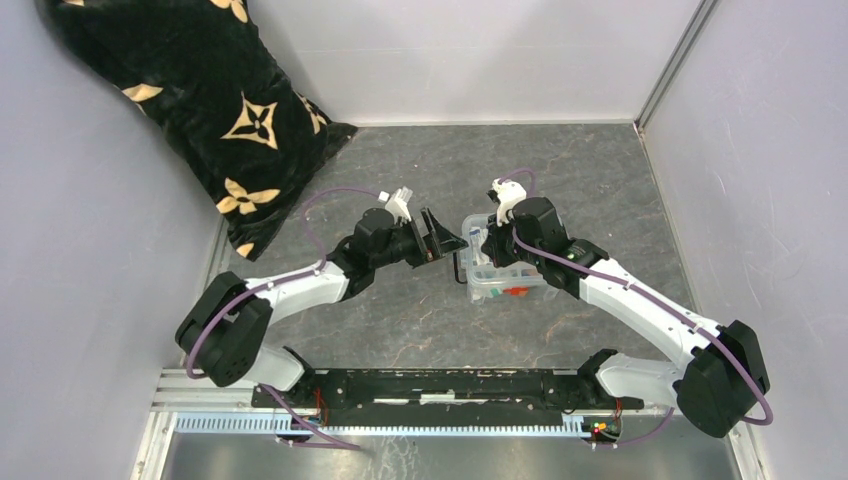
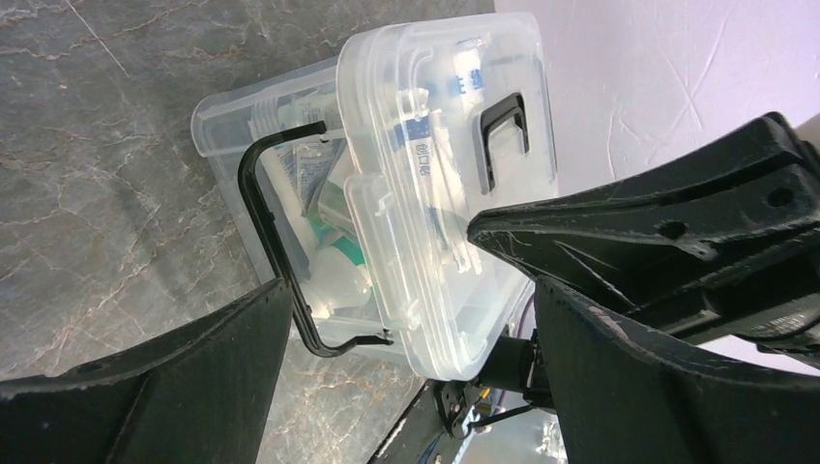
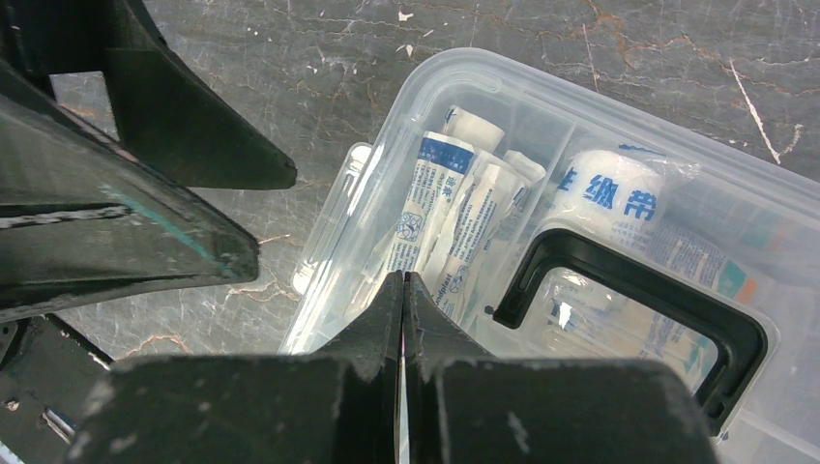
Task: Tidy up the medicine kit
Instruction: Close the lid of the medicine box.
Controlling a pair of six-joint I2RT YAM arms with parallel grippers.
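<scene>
The medicine kit [image 1: 505, 278] is a clear box full of tubes and bandage rolls, standing mid-table. Its clear lid [image 2: 440, 174] with a black handle [image 2: 505, 135] lies on top, sitting slightly askew over the box. A black side clip [image 2: 263, 222] hangs swung outward from the box. My left gripper [image 1: 440, 240] is open just left of the kit, its jaws wide apart and empty [image 2: 406, 280]. My right gripper [image 3: 403, 277] is shut, with its tips over the lid's left part beside the handle [image 3: 629, 290]; whether they touch the lid is unclear.
A black pillow with tan flower marks [image 1: 200, 100] leans in the far left corner. Pale walls close in the dark marbled table [image 1: 420, 160] on three sides. The left gripper's fingers [image 3: 184, 145] fill the upper left of the right wrist view.
</scene>
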